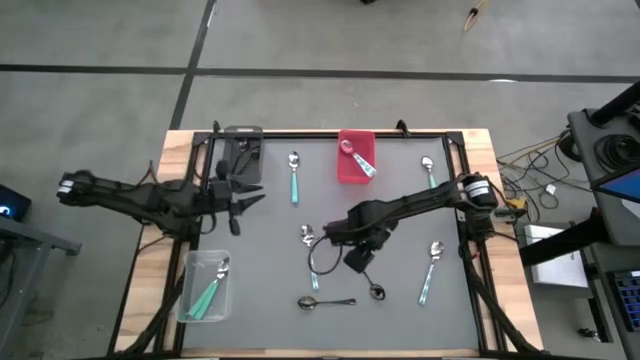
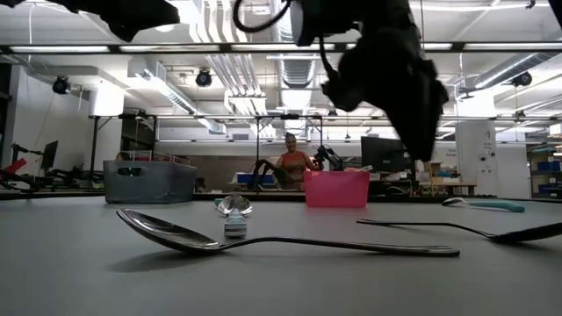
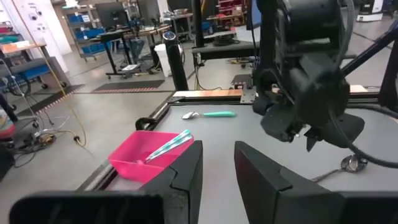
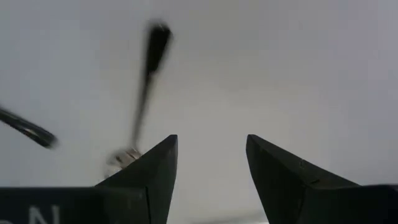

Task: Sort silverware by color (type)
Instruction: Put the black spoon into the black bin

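Observation:
Teal-handled spoons lie flat on the grey table: one (image 1: 294, 177) near the far edge, one (image 1: 429, 170) far right, one (image 1: 430, 272) near right. More lie in the clear bin (image 1: 190, 262) and in the red bin (image 1: 343, 172). All-metal spoons lie at the middle (image 1: 307, 237) and near the front (image 1: 327, 301), (image 1: 377, 290). My right gripper (image 1: 360, 260) hangs open above the table's middle, pointing down, with a dark spoon (image 4: 146, 81) beside one finger (image 4: 149, 174). My left gripper (image 3: 217, 168) is open and empty at the left, near the grey bin (image 1: 242, 150).
Grey bin and red bin stand at the far edge, the clear bin at the near left corner. A black cable loop (image 1: 320, 265) hangs beside the right wrist. A person (image 2: 292, 162) shows far behind the table. Bare table surface lies between the two arms.

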`<state>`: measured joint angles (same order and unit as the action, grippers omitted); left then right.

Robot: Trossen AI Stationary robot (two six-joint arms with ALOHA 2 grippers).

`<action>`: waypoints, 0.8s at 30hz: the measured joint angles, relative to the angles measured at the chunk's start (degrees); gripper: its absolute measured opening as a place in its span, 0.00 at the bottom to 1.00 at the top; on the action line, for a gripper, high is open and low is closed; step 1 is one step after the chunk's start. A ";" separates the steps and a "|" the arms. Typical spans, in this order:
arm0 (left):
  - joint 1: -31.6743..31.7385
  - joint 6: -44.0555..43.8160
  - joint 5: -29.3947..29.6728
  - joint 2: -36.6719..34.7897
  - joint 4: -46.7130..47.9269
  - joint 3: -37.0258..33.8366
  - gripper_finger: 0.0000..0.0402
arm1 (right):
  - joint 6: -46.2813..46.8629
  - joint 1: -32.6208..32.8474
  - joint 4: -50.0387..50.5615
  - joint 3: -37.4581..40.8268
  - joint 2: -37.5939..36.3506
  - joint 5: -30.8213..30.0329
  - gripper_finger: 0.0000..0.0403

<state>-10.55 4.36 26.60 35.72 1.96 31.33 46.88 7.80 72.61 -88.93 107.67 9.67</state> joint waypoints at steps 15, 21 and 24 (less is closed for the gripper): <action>0.00 -3.18 2.05 -9.62 4.97 0.00 0.19 | 4.32 2.70 -1.49 1.03 -0.08 0.81 0.45; 0.00 -5.50 1.99 -9.24 5.09 0.00 0.19 | 11.64 5.76 -8.91 1.03 0.20 0.88 0.45; 0.00 -8.05 1.96 -9.18 5.16 0.00 0.19 | 15.24 6.35 -10.50 1.03 0.20 1.33 0.45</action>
<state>-10.55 -3.69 28.57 26.53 7.11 31.33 62.12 14.15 62.11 -87.90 107.87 11.00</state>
